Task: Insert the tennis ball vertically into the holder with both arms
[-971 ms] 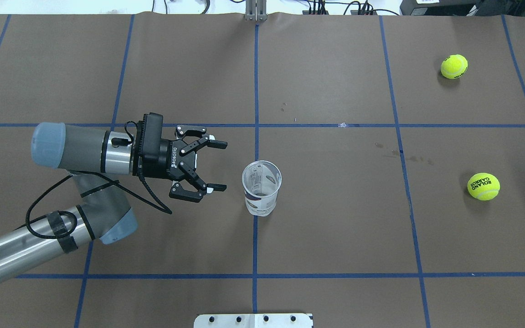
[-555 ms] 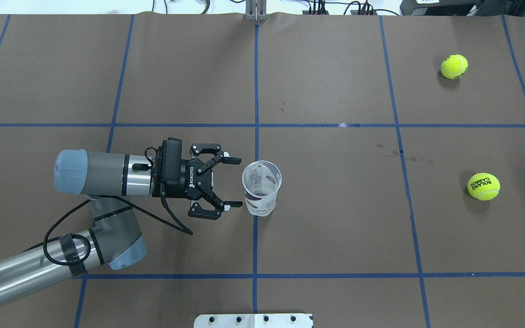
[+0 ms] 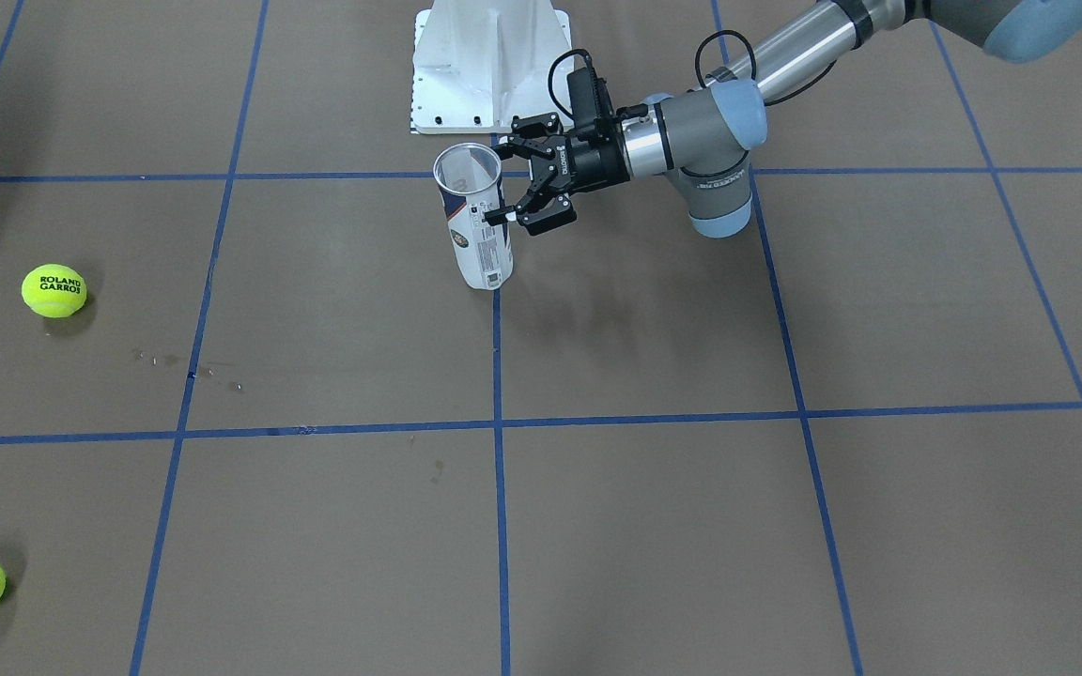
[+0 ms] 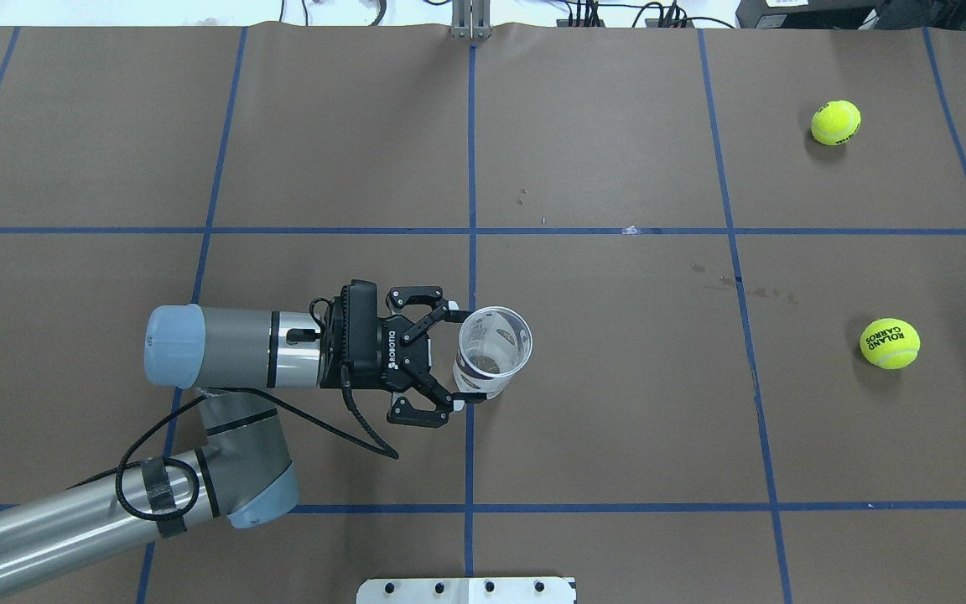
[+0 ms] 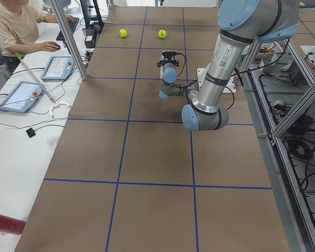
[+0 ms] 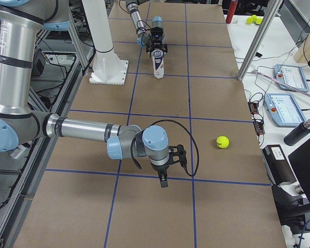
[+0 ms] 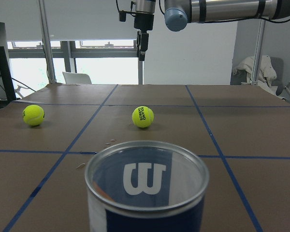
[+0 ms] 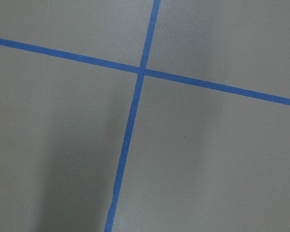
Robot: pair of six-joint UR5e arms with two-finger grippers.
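Note:
The holder [image 4: 491, 352], a clear can with a white and navy "W" label, stands open end up at mid table, leaning slightly away from the left gripper. It also shows in the front view [image 3: 480, 235] and fills the bottom of the left wrist view [image 7: 146, 188]. My left gripper [image 4: 459, 356] is open and level, one finger on each side of the can's left part [image 3: 501, 180]. Two yellow tennis balls [image 4: 836, 122] [image 4: 890, 343] lie far right. My right gripper [image 6: 164, 181] hangs pointing down over bare table, empty, and is open [image 7: 141, 46].
The white pedestal base [image 3: 491, 66] sits at the robot's side of the table, just behind the holder. Blue tape lines grid the brown table [image 4: 617, 419]. Operators' tablets and a bottle lie on the side desks [image 6: 287, 77].
My left gripper has moved right and slightly toward the robot, from clear of the holder to bracketing it. The holder's rim has shifted a little to the right. The balls have not moved.

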